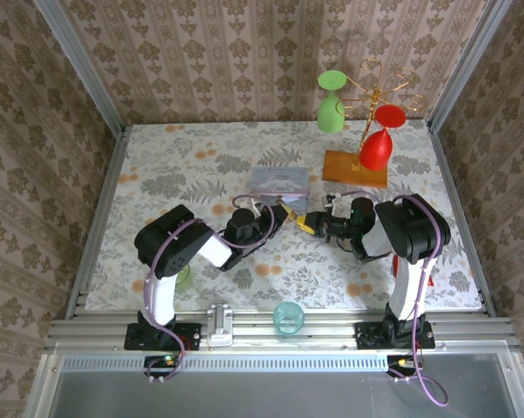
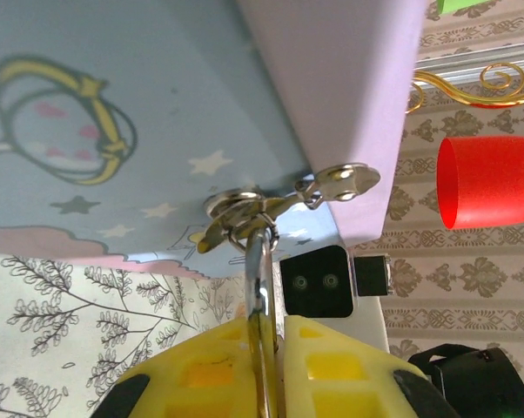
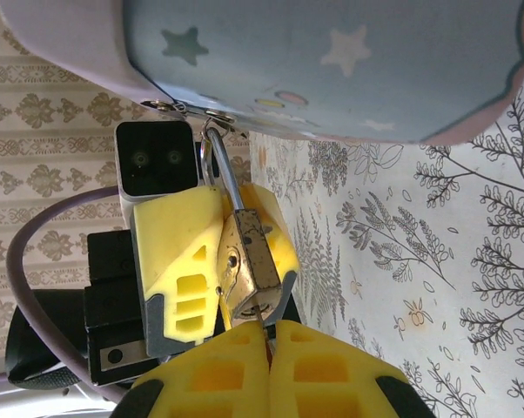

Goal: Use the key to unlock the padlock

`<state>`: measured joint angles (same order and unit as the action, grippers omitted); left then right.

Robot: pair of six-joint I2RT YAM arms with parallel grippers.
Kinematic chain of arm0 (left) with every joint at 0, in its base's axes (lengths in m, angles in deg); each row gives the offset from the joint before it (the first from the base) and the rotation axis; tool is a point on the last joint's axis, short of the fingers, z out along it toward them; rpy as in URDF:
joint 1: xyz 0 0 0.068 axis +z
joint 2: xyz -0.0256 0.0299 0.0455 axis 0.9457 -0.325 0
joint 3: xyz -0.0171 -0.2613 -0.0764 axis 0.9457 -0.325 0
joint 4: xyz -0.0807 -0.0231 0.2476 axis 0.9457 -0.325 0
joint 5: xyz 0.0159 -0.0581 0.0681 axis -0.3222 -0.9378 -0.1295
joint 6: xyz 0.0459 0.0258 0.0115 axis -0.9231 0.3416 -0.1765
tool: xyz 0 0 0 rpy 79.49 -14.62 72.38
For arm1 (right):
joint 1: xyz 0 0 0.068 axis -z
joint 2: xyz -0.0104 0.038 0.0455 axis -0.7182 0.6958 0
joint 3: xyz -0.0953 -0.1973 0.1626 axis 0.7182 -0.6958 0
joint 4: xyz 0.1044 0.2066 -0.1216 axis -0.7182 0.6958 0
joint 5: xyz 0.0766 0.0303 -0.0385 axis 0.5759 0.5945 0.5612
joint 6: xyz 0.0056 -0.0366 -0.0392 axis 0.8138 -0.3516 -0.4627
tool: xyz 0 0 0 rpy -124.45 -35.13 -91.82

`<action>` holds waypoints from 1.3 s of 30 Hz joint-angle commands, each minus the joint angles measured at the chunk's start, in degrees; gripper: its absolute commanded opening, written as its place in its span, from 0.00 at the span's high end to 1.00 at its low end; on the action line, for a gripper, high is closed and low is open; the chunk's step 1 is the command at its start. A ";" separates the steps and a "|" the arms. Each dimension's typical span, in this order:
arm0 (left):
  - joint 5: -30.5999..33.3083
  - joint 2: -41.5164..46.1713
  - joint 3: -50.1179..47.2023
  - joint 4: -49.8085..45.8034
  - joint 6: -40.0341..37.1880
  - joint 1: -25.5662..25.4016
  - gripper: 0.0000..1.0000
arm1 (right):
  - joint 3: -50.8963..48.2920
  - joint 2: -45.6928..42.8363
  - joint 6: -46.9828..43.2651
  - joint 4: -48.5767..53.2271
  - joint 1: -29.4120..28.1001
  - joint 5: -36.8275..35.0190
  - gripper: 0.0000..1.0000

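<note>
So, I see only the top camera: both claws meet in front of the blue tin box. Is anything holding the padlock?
Observer: Yes, the left claw is shut on the padlock body.
Operator: Does it hang on something?
Observer: Yes, its shackle passes through the hasp of the blue tin box.
Operator: And the other arm?
Observer: The right claw is shut on the key, which reaches the padlock's bottom end.
</note>
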<state>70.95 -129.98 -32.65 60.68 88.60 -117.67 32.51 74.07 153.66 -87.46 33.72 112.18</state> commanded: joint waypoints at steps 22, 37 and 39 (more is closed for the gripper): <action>-3.42 -0.30 1.75 4.14 1.73 -0.42 1.00 | 0.36 0.55 -1.66 -1.46 0.89 -2.19 0.70; -2.98 -1.60 0.47 4.16 -0.12 0.40 1.00 | -5.03 -3.30 -3.05 -1.29 1.95 -3.29 0.74; -3.07 -1.60 0.52 4.15 0.02 0.40 1.00 | -4.75 -2.85 -2.82 -1.36 1.38 -3.49 0.79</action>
<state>69.05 -131.51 -32.15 60.55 90.04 -117.71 28.06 71.84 151.63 -87.85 35.65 109.64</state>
